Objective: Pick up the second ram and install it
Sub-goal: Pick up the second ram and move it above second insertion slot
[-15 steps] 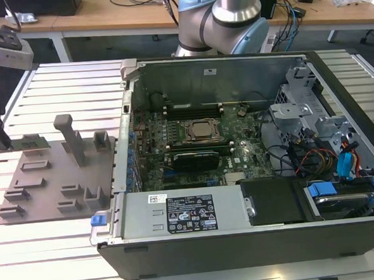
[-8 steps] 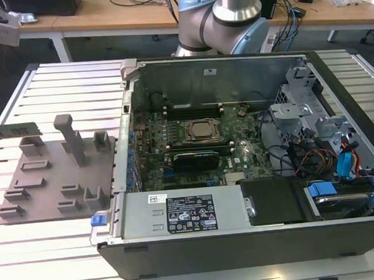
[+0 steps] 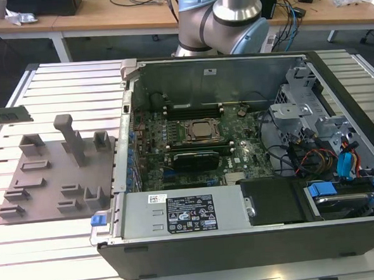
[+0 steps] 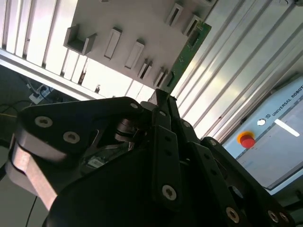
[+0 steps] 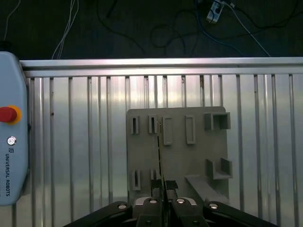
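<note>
The second ram (image 4: 187,54), a thin green stick, sticks out from between my gripper's (image 4: 163,97) black fingers, which are shut on one end of it. In the first wrist view the ram (image 5: 159,151) shows edge-on as a thin dark line running out from the gripper (image 5: 163,185), above the grey holder plate (image 5: 177,156). In the exterior view the ram (image 3: 9,115) hangs level at the exterior view's far left, above the slatted table and beside the holder plate (image 3: 55,167). The open computer case (image 3: 244,238) with the green motherboard (image 3: 200,145) lies to the exterior view's right.
The holder plate carries several grey blocks and a tall post (image 3: 69,137). Inside the case are the CPU socket (image 3: 202,131), cables and drive bays (image 3: 341,168). A teach pendant with a red button (image 5: 7,114) lies on the slatted table (image 5: 85,142).
</note>
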Robot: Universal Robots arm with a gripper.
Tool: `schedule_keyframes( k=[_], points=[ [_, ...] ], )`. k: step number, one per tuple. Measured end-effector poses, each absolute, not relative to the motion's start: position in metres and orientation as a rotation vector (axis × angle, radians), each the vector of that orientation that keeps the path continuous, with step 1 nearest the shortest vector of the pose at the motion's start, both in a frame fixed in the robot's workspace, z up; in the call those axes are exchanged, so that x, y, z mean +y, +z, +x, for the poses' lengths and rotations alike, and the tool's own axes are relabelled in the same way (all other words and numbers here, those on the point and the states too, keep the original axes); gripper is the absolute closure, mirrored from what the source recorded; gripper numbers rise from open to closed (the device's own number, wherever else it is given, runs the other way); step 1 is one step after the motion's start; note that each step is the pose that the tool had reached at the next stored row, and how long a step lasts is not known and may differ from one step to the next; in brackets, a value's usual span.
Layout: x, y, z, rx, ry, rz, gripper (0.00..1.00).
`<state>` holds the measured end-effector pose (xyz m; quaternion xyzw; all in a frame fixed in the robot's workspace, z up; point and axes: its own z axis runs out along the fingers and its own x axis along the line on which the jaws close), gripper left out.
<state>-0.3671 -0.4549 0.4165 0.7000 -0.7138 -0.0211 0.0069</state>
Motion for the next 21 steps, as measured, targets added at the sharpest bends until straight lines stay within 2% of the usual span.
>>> schedule_keyframes(
  k=[9, 14, 21],
  points=[
    [-0.455, 0.456, -0.367, -2.233, -0.066, 2.189, 0.86],
    [-0.455, 0.458, -0.366, -2.232, -0.067, 2.189, 0.86],
    [-0.455, 0.454, -0.322, -2.232, -0.068, 2.189, 0.86]
  ],
)
